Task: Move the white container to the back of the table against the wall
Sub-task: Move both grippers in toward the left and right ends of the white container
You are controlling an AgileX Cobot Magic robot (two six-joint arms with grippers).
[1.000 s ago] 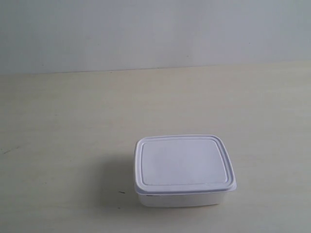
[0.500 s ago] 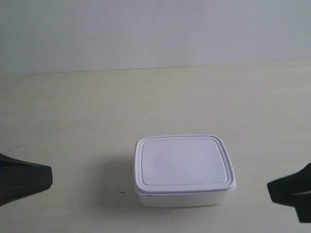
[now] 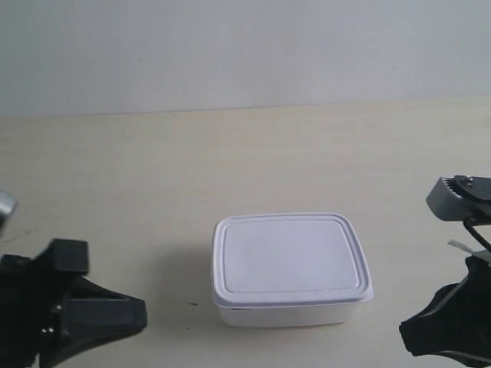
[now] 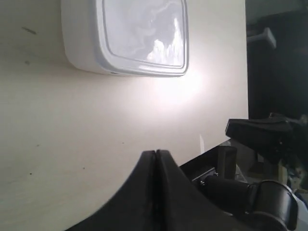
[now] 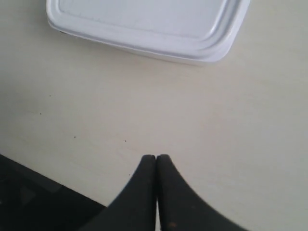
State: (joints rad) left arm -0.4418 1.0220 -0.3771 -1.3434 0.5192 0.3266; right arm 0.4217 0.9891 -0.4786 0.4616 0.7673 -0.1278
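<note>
Left claw (image 4: 156, 159) and right claw (image 5: 156, 161), newly in view at lower frame corners, flank the white container (image 3: 290, 268); both pinched narrow, empty.

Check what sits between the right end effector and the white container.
Nothing: in the right wrist view, only bare table separates the right end effector from the white container.

place: lab-like test bench | bare table (image 3: 230, 161) | plain wall (image 3: 245, 54)
</note>
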